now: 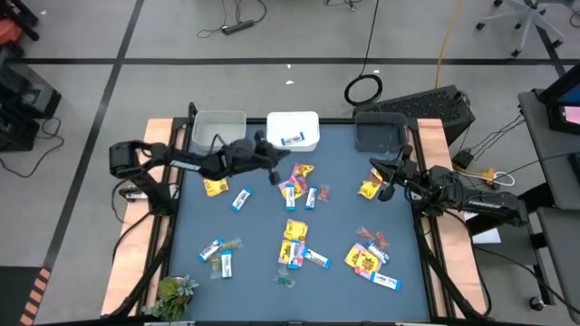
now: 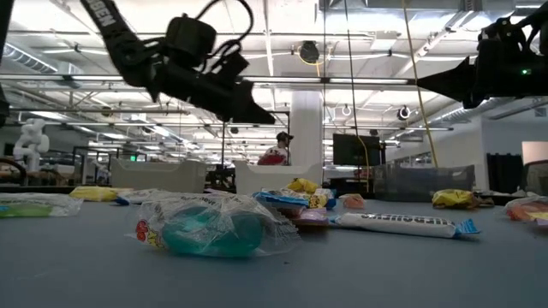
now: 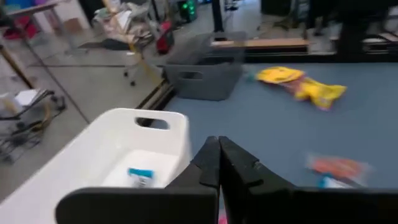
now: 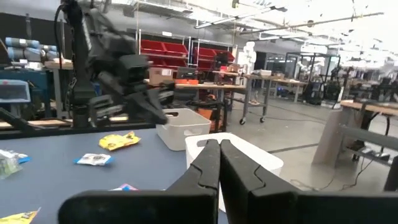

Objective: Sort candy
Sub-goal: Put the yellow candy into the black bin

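Presently, wrapped candy (image 1: 294, 237) lies scattered across the blue tabletop (image 1: 263, 226): yellow packets, blue-and-white bars, small red pieces. Beyond stand three bins; the white middle bin (image 1: 293, 129) holds one blue-and-white piece. Left pincer (image 1: 274, 168), fingers together, empty, hovers beside it. Right pincer (image 1: 383, 187), likewise closed, hangs near a yellow packet (image 1: 369, 188).

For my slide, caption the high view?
Left gripper shut beside the white bin; candy scattered on the table.

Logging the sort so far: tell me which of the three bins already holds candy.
The white middle bin: a blue-and-white candy lies in it. The clear bin to its left and the grey bin to its right show none.
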Robot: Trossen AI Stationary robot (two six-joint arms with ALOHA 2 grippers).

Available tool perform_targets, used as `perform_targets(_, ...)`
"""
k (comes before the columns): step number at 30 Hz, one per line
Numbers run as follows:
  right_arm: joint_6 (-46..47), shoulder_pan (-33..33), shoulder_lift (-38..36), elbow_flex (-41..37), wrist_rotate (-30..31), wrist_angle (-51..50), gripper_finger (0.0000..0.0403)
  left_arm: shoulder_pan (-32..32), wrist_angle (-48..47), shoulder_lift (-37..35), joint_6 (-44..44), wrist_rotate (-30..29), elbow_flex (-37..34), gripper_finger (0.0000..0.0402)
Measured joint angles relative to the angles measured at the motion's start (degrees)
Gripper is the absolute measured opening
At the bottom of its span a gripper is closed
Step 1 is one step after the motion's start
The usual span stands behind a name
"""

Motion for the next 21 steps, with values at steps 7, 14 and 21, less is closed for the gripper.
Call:
perform_targets(7, 8.56, 0.09, 0.53, 0.0, -1.37, -0.7, 0.0, -4.44, 13.19, -3.72, -3.3, 1.63, -12.33, 0.0002)
perform_targets(14, 10.67, 0.09, 1.05, 0.02, -1.64, 0.16, 0.0, -6.29, 26.35, -3.81, -4.47, 1.69, -20.57, 0.0002)
perform_targets(21, 12.37, 0.11, 5.2, 0.02, -8.37, -0.31, 0.0, -6.67, 30.51, -3.79, -4.65, 1.69, -23.88, 0.0002)
